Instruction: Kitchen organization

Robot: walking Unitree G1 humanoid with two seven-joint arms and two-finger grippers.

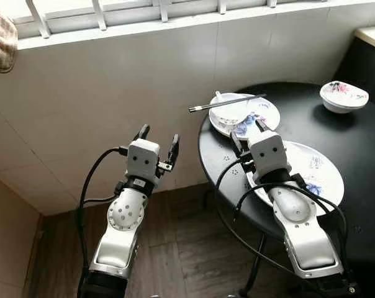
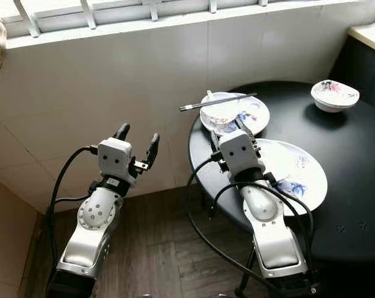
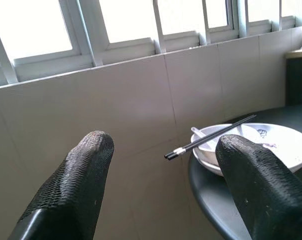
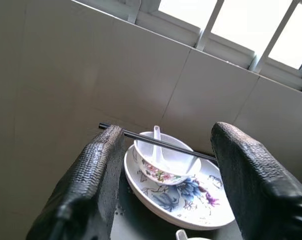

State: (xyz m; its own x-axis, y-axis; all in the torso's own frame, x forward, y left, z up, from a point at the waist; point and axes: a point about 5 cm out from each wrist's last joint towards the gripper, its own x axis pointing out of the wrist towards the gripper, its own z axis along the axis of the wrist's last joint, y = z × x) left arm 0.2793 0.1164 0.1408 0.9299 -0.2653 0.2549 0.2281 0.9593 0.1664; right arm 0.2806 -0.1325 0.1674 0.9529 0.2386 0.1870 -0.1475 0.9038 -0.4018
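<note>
Nothing looks tidied yet: chopsticks lie across a small bowl on the far plate, another plate and bowl remain on the desk. Right end effector hovers spread just before the far plate; left end effector waits spread, off the desk.

Daylight floods from the window — overexposed panes, otherwise sharp.

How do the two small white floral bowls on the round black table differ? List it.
The near small white floral bowl sits on a white floral plate; the far small white floral bowl rests directly on the round black table. The near bowl holds a white spoon and carries black chopsticks across its rim; the far bowl bears neither. The near bowl lies ahead of the right gripper. Both are upright.
</note>
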